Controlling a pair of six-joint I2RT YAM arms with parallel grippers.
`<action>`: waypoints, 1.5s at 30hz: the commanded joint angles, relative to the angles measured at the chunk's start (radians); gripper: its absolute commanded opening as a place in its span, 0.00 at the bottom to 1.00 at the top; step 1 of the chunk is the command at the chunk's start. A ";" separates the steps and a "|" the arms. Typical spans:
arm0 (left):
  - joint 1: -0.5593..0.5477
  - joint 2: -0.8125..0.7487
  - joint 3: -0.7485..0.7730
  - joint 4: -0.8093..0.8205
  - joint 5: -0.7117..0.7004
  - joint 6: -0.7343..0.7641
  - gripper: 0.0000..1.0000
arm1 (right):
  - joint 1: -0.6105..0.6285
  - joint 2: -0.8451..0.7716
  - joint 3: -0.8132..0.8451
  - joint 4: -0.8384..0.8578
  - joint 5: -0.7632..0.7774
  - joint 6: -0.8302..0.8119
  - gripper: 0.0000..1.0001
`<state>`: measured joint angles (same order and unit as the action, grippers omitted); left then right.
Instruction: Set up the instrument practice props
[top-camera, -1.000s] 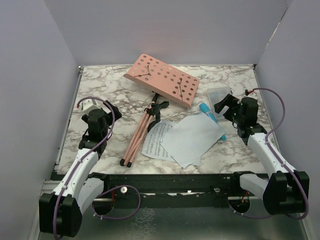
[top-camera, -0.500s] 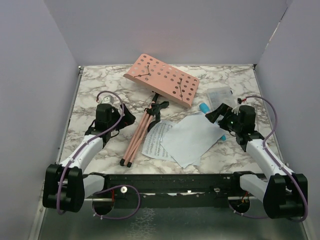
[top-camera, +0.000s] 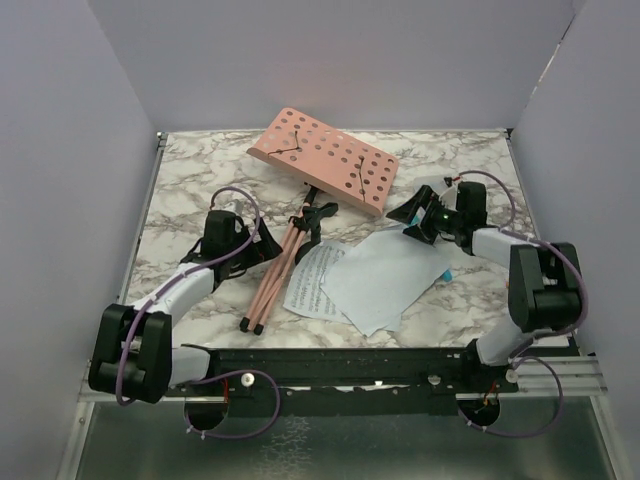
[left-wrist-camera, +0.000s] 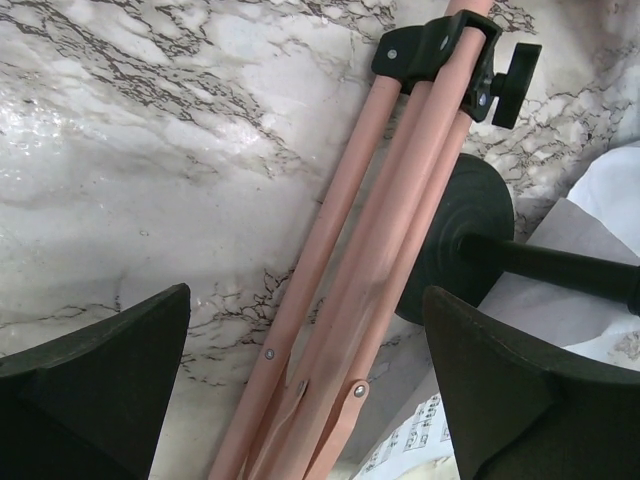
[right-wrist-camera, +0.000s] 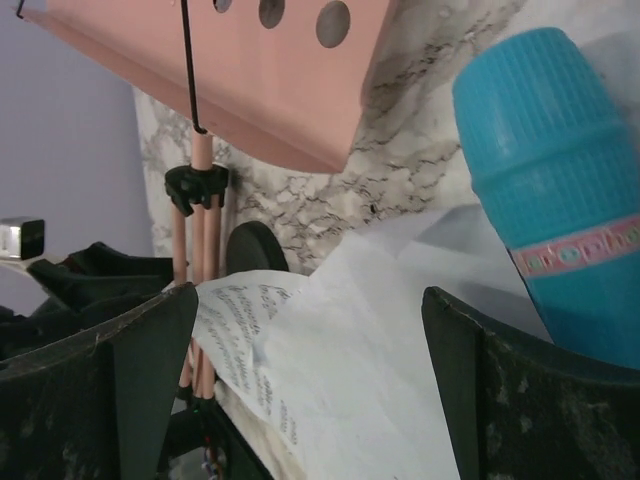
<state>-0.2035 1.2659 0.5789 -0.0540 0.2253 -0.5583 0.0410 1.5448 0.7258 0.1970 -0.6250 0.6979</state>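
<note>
Since the pink music stand (top-camera: 325, 158) lies flat with its legs (left-wrist-camera: 370, 270) folded, it will probably handle as a light, stiff, top-heavy piece. Its perforated desk sits toward the counter's (top-camera: 190, 180) far edge, mid-width, with the legs pointing at the near edge. The painted tubes look smooth, so they are likely slippery. Best hold looks like the leg bundle just below the black collar, where the three tubes sit together.

The black mic stand (left-wrist-camera: 465, 240) has its round base tucked against the legs and its post rising above the pages. It looks small and rigid, and probably tips easily.

The two pages (top-camera: 385, 275) overlap right of centre. Thin, limp paper is hard to pinch off a flat surface, so a lifted corner is the place to take.

The blue microphone (right-wrist-camera: 560, 190) lies at the pages' right side. It is hard plastic and round, so it may roll. Grip it across the barrel.

The left end effector (left-wrist-camera: 310, 330) is spread fully wide over the legs, holding nothing, and contact cannot be told. The right end effector (right-wrist-camera: 310, 340) is equally wide and empty, low over the pages with the microphone just beside one finger.
</note>
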 joint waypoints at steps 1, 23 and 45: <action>-0.016 -0.054 -0.036 -0.011 0.019 -0.020 0.98 | -0.001 0.159 0.131 0.137 -0.218 0.115 0.96; -0.044 -0.116 -0.093 -0.001 0.000 -0.082 0.90 | 0.008 0.586 0.533 -0.108 -0.066 0.151 0.88; -0.100 -0.151 -0.100 -0.051 -0.143 -0.080 0.78 | 0.079 0.519 0.560 -0.256 0.130 0.043 0.80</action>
<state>-0.2962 1.1702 0.4816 -0.0528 0.1719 -0.6575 0.1078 2.1304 1.3678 0.1204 -0.6739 0.8585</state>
